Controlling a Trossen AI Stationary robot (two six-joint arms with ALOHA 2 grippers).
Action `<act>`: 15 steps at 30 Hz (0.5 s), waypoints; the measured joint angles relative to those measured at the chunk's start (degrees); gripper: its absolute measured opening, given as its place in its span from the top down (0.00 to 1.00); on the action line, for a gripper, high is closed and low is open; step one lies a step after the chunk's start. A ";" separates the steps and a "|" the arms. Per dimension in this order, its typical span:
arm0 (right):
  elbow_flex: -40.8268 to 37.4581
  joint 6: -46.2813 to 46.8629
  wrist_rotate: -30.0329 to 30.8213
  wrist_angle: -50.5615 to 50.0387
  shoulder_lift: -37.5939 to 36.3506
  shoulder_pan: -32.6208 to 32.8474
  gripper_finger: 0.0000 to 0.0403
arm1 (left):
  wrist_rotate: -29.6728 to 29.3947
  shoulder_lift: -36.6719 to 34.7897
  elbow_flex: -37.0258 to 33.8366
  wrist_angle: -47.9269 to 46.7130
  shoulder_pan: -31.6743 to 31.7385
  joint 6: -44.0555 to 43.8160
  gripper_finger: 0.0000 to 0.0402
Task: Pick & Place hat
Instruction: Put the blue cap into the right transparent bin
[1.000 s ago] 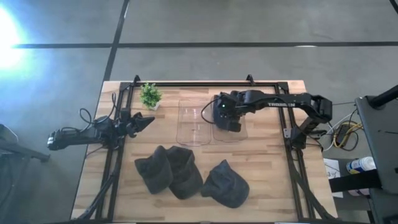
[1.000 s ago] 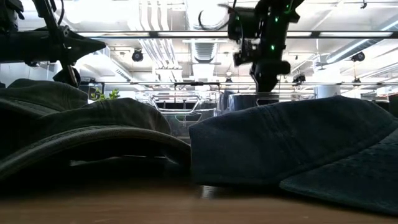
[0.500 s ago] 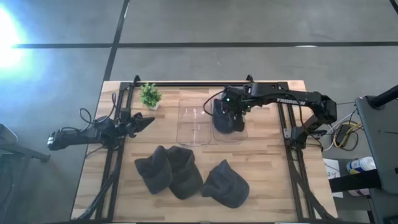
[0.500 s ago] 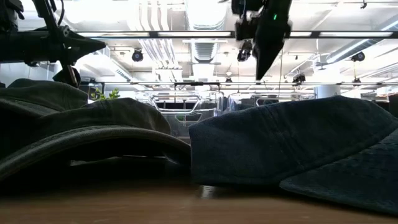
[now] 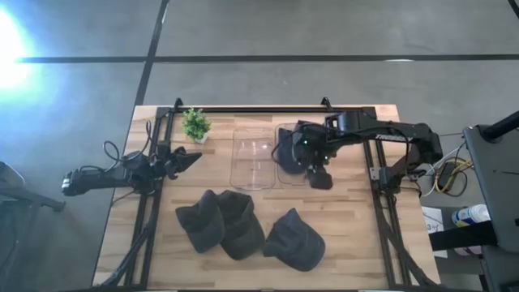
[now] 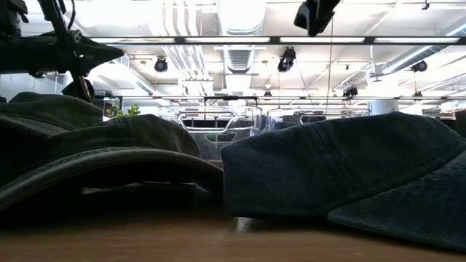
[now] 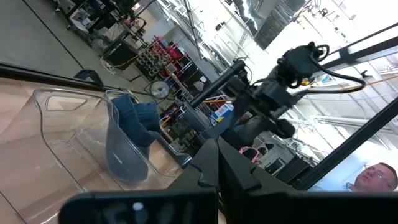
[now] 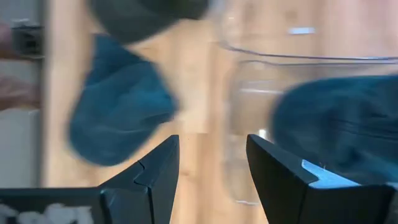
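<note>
One dark blue hat (image 5: 286, 152) lies in the right of two clear bins (image 5: 297, 180), resting on the bin's floor; the right wrist view shows it too (image 8: 339, 118). Three more dark hats (image 5: 201, 221) (image 5: 242, 225) (image 5: 293, 240) lie on the table's near half. My right gripper (image 5: 320, 178) (image 8: 211, 168) hangs open above the right bin's near right corner, with nothing between its fingers. High in the low view only its tip (image 6: 313, 14) shows. My left gripper (image 5: 191, 158) (image 7: 217, 168) waits shut at the table's left, above the wood.
The left clear bin (image 5: 251, 162) stands beside the right one. A small potted plant (image 5: 195, 124) sits at the far left. Black frame rails (image 5: 268, 109) run along the far edge and down both sides. Bare wood shows between the bins and the hats.
My right gripper has let go of the hat inside the right bin, risen well clear of it and drifted toward the table's near right. The hat has stayed in the bin.
</note>
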 joint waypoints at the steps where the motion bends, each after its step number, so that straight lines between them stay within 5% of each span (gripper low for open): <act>1: 0.00 0.30 -1.78 -0.02 0.00 0.63 0.55 | 0.00 0.00 0.00 0.01 0.02 0.00 1.00; 15: -10.14 3.91 -5.78 5.46 0.46 14.29 0.55 | -0.02 0.00 0.00 0.06 0.00 0.23 1.00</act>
